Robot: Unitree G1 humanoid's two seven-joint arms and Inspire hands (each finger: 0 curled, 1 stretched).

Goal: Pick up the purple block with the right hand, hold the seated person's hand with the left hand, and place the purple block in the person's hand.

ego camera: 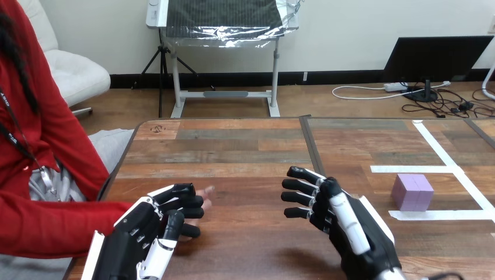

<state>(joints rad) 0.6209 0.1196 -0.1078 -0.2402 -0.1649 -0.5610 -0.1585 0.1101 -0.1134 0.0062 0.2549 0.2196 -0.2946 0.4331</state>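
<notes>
Our left hand (153, 224) has its fingers curled over the person's hand (205, 191), whose fingertips peek out just past ours. Our right hand (335, 213) is empty, its fingers loosely bent and apart. The purple block (412, 191) sits on the counter (245, 146) to that hand's right, clear of it and behind its back, beside a strip of white tape (449, 214). The main risk, as we judge it, is the reach. Our fingers point away from the block, so a poorly turned hand could knock it aside instead of closing round it. Our covering fingers may also leave little open palm to set the block on, and squeezing harder could hurt the person.
</notes>
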